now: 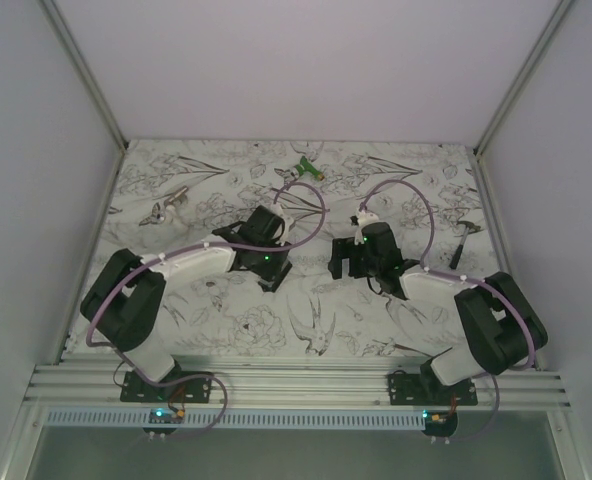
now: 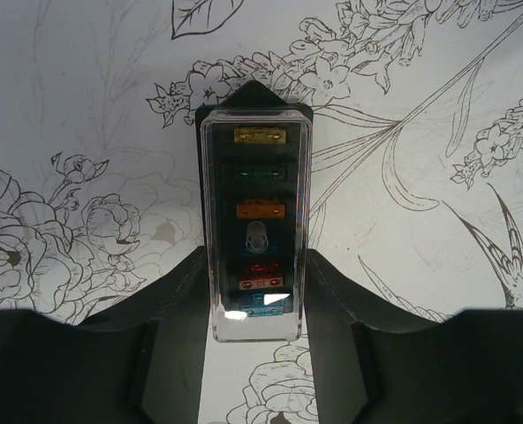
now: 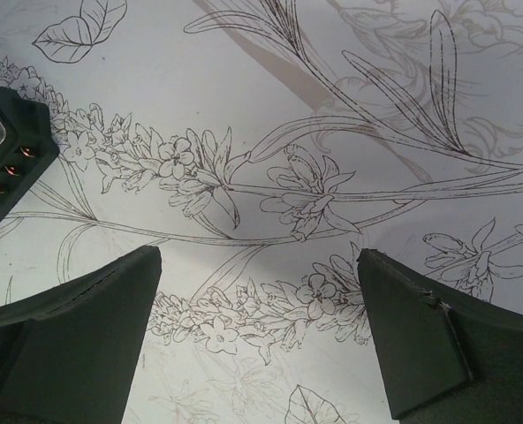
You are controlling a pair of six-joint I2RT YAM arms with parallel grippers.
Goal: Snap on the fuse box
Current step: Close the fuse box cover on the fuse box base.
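Note:
The fuse box (image 2: 257, 221) is a black oblong block under a clear cover, with yellow, green, orange, red and blue fuses in a row inside. It lies on the flower-print table, reaching away from the left wrist camera. My left gripper (image 2: 257, 265) is shut on its near end, one finger pressed against each long side. In the top view the left gripper (image 1: 273, 272) points down at the middle of the table. My right gripper (image 3: 260, 265) stands open over bare cloth with nothing between its fingers. A corner of the fuse box (image 3: 10, 159) shows at its left edge. The right gripper (image 1: 348, 266) hovers just right of the left one.
A green-and-white gadget (image 1: 309, 168) lies at the back middle. A small pale tool (image 1: 171, 207) lies at the back left and another small object (image 1: 466, 235) at the right edge. White walls close in the table on three sides.

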